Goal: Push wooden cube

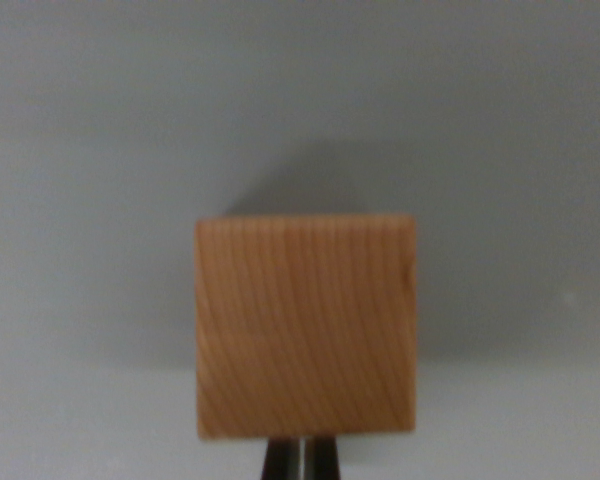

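Observation:
A wooden cube [307, 325] with light brown grain fills the middle of the wrist view, resting on a plain grey surface [90, 200]. My gripper [301, 460] shows at the bottom edge as two dark fingertips [325, 462] pressed close together with only a thin slit between them. The tips sit right at the cube's near lower edge, touching or almost touching it. Nothing is held between the fingers. The cube casts a soft shadow behind and to the wrist view's right.
The grey surface runs on all sides of the cube. A small pale speck [572, 297] lies on it at the wrist view's right.

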Controlling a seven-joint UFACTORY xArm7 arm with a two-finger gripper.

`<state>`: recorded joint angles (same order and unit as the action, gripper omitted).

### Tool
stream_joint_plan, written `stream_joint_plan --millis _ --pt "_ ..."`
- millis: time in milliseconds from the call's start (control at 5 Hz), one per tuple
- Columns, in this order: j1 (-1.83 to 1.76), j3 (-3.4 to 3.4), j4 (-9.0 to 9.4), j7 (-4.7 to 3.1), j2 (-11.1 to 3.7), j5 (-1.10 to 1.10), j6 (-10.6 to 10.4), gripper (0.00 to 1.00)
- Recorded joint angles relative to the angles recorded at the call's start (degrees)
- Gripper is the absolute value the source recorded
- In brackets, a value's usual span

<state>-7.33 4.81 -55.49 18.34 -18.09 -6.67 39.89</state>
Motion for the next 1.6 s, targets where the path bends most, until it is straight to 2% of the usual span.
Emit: stream_joint_plan --millis 200,400,600,800,1000,1200,1400,1600 --pt "0.00 0.00 0.00 0.00 0.00 0.00 0.0 1.00" --pt "0.07 -0.12 -2.64 -0.30 -1.70 -0.01 0.9 1.00" --pt "0.07 -0.12 -2.64 -0.30 -1.70 -0.01 0.9 1.00" --pt "0.15 -0.25 -5.36 -0.61 -3.44 -0.02 1.9 1.00" --pt "0.15 -0.25 -5.36 -0.61 -3.44 -0.02 1.9 1.00" --pt "0.23 -0.38 -8.07 -0.91 -5.18 -0.03 2.9 1.00" --pt "0.23 -0.38 -8.07 -0.91 -5.18 -0.03 2.9 1.00" --pt "0.30 -0.51 -10.72 -1.21 -6.88 -0.05 3.8 1.00"
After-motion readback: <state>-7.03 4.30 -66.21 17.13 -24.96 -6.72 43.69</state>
